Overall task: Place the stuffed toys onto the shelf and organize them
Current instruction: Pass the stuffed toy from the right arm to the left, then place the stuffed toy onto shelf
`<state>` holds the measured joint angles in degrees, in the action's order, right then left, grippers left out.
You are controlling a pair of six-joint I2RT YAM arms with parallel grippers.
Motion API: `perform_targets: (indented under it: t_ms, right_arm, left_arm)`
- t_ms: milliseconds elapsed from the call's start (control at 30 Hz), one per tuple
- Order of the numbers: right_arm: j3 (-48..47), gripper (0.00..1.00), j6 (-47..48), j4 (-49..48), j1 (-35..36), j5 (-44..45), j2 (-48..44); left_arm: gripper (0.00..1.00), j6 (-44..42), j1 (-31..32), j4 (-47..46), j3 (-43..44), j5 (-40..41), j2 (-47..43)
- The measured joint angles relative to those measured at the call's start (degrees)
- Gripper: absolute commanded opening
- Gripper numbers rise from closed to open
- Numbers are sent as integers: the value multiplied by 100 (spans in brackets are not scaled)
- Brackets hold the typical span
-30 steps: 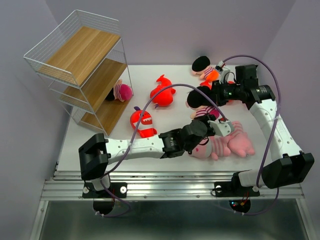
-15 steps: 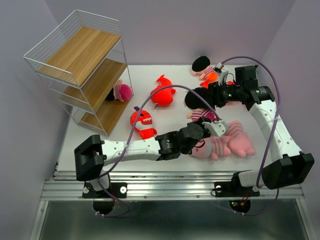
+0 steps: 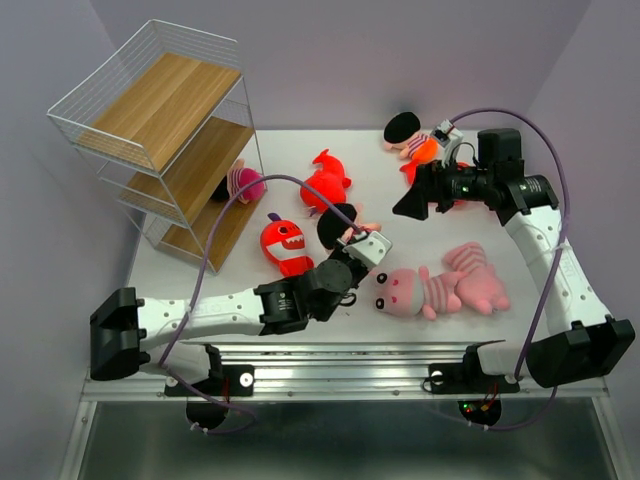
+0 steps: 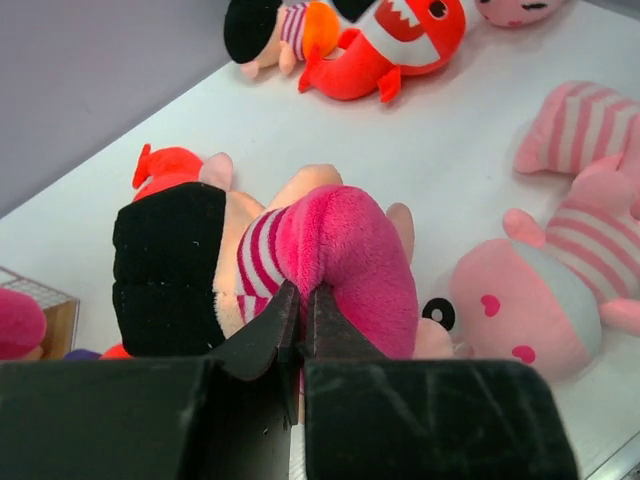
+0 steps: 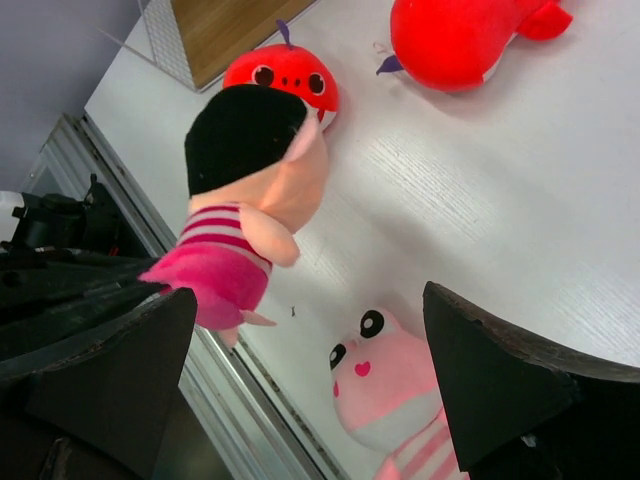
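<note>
While the shelf (image 3: 170, 130) at the far left of the table (image 3: 400, 245) shows just one pink striped toy (image 3: 243, 183) on its lowest board, the step in hand looks like the carrying of a second one: the dark-haired doll (image 3: 335, 225) is pinched by its pink skirt in the closed left gripper (image 4: 300, 312) and appears raised off the table, between a red fish (image 3: 283, 243) and a pink animal (image 3: 405, 292). The right gripper (image 3: 408, 198) hangs wide open and empty just beyond it. Next, I judge, the left arm must swing left past the red fish, bring the doll over a tier's wire rim and let go only once it rests there, since the slanted boards may let it slide. Much of the lowest tier is hidden under the boards above. The right wrist covers part of the toys at the back. The shelved toy sits behind the wire upright, its kind unclear. In the left wrist view the gripper's body blocks part of the doll.
</note>
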<state>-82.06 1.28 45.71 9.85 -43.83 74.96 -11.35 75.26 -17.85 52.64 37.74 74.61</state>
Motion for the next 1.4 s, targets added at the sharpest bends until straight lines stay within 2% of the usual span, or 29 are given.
perform_targets:
  t_ms: [133,300,500,767,967,1133,1400]
  right_arm:
    - [61,100,7,-136,0,-7,-76]
    - [597,100,127,-437,0,-13,-120]
    - [1185,100,415,-684,0,-155,-120]
    - [1620,100,813,-929,0,-470,-120]
    - [1821,100,1058,-1043,0,-778,-109]
    - [2100,100,1434,-1062,0,-1416,-109]
    - [2317,100,1803,-1043,0,-1777,-109]
  left_arm:
    - [0,374,0,31,-199,437,-476]
    - [0,651,-79,61,-210,1134,-822]
    - [0,807,-678,245,-262,1550,-894]
    - [0,693,-1576,249,-509,1397,-935]
    - [0,470,-2052,153,-529,1128,-828]
    - [0,367,-2461,70,-529,866,-728]
    - [0,533,-2983,-26,-697,387,-444]
